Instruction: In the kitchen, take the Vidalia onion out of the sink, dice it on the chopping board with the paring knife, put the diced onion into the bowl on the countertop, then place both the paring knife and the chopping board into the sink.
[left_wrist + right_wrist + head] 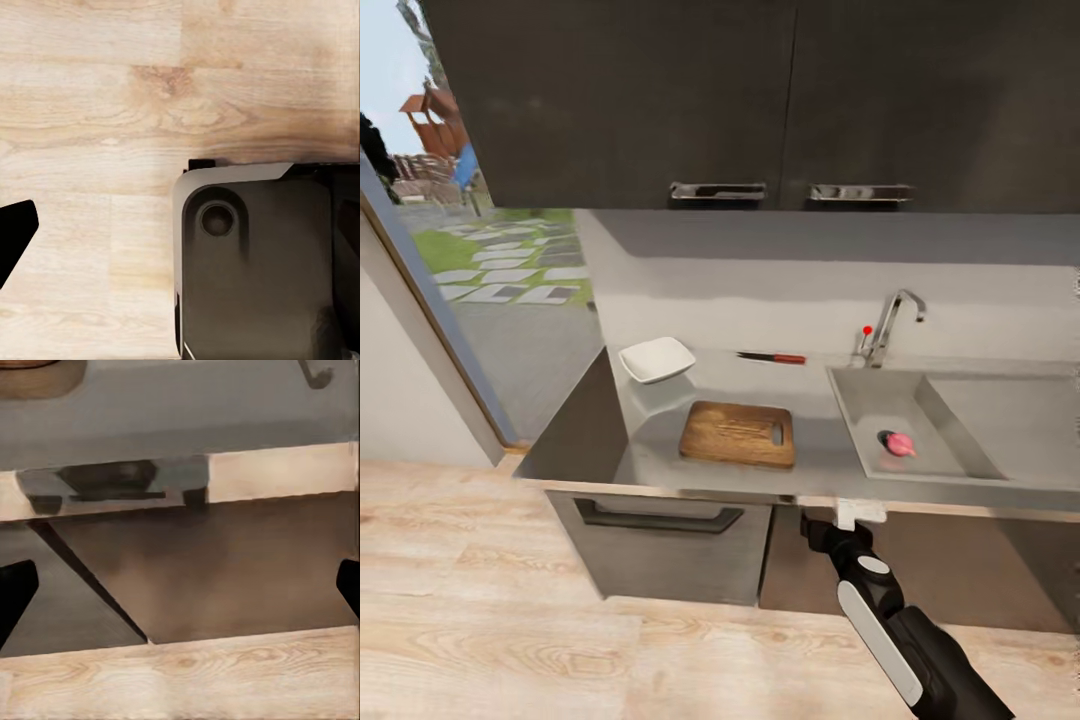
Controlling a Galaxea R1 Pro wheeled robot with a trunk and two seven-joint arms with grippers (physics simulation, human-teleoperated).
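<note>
Head view: long matte grey countertop (660, 450) under glossy dark wall cabinets (760, 100). Rectangular matte grey metal sink (920, 425) at the right w/ bent chrome tap (890, 325), red knob on it. Small pinkish-red round Vidalia onion (900, 444) sits on the sink floor, near the front wall, next to the drain. Brown wooden chopping board w/ rounded corners (735, 433) lies flat on the counter just left of the sink, oval handle slot toward the sink side. Shallow white squarish bowl (656, 359) behind-left of the board, apart from it. Slim paring knife w/ dark blade and red handle (772, 357) lies flat near the back wall, betw bowl and tap, handle toward the tap. Nothing touching the board.

Right arm (890, 620) reaches up from below frame; its end is at the counter's front edge, below the sink. Right gripper (180, 592): wrist cam shows both dark fingertips at opp frame edges, spread wide, holding nothing; grey base unit fronts and pale wood floor (180, 682) ahead.

Left gripper: one dark fingertip (15, 232) visible over pale wood floor, beside a dark grey robot body part (255, 262); finger spacing can't tell.
</note>
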